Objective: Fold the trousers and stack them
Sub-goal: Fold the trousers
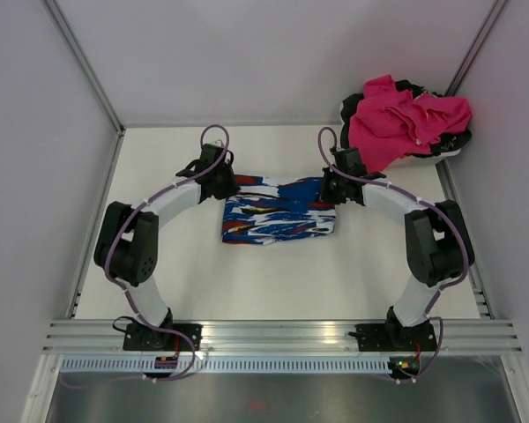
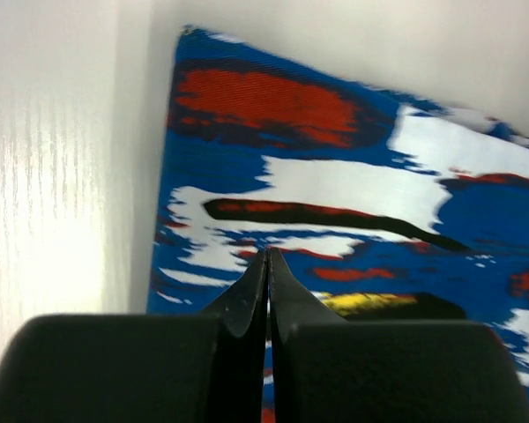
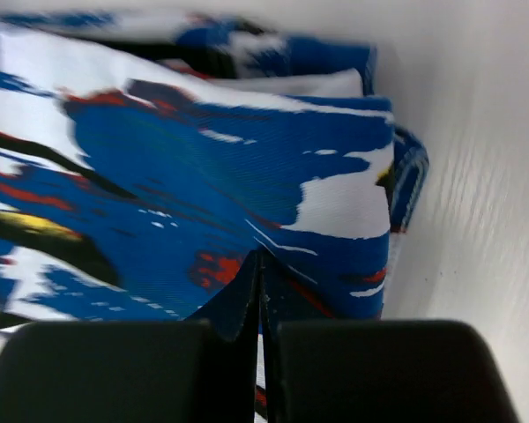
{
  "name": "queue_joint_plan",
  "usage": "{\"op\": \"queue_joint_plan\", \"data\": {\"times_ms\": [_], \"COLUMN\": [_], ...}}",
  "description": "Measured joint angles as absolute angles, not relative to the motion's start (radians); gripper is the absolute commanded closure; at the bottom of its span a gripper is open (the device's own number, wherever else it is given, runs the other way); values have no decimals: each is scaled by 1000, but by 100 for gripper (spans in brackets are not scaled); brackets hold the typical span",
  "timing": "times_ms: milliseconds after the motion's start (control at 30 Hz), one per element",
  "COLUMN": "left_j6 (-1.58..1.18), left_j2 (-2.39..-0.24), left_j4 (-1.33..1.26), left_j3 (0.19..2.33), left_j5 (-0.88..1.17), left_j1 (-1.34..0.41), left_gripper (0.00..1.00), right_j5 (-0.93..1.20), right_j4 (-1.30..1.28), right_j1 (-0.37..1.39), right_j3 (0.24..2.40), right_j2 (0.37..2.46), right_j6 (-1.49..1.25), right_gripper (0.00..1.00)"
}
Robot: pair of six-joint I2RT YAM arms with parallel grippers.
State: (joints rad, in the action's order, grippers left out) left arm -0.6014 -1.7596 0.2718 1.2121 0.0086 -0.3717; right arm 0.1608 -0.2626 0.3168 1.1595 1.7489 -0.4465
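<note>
The trousers (image 1: 280, 216) lie folded into a compact blue rectangle with white, red, black and yellow blotches in the middle of the table. My left gripper (image 1: 232, 189) is at the bundle's far left corner. In the left wrist view it (image 2: 267, 256) is shut, its tips over the fabric (image 2: 335, 176), with no cloth showing between the jaws. My right gripper (image 1: 328, 189) is at the far right corner. It (image 3: 260, 256) is also shut, tips above the top layer (image 3: 203, 159), where a thin crease runs off to the right.
A pink garment (image 1: 406, 119) lies heaped on dark and white clothing at the back right corner. The white table (image 1: 247, 282) is walled at the back and both sides. An aluminium rail (image 1: 282, 335) carries the arm bases along the near edge.
</note>
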Motion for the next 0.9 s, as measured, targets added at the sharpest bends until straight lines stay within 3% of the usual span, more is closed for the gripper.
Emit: {"op": "queue_joint_plan", "data": {"times_ms": [333, 367, 400, 433, 500, 567, 600, 733, 767, 833, 900], "left_j6": [-602, -601, -601, -601, -598, -588, -586, -580, -580, -582, -589], "left_j2": [-1863, -1853, -1833, -1806, -1721, -1607, -1547, -1305, -1271, -1213, -1191], "left_j4": [273, 277, 282, 287, 293, 307, 311, 319, 316, 296, 247], "left_j3": [1212, 1206, 1194, 1177, 1120, 1054, 1019, 884, 863, 810, 750], "left_j5": [-17, -17, -17, -14, 4, 22, 31, 75, 88, 121, 159], "left_j1": [-371, -372, -371, -371, -371, -373, -373, -377, -377, -379, -381], "left_gripper": [98, 98, 97, 88, 80, 48, 33, 32, 36, 46, 52], "right_j5": [111, 107, 104, 103, 101, 105, 112, 190, 216, 252, 265], "right_j4": [-232, -248, -263, -277, -302, -319, -324, -307, -282, -242, -220], "right_j1": [318, 318, 318, 318, 318, 318, 318, 318, 318, 319, 321], "right_j3": [1056, 1056, 1056, 1056, 1052, 1032, 1017, 910, 867, 776, 689], "right_j2": [1717, 1693, 1663, 1634, 1553, 1445, 1392, 1221, 1192, 1162, 1172], "right_j6": [-439, -432, -427, -423, -417, -406, -409, -414, -425, -442, -464], "right_gripper": [100, 98, 90, 84, 63, 40, 37, 42, 52, 63, 69]}}
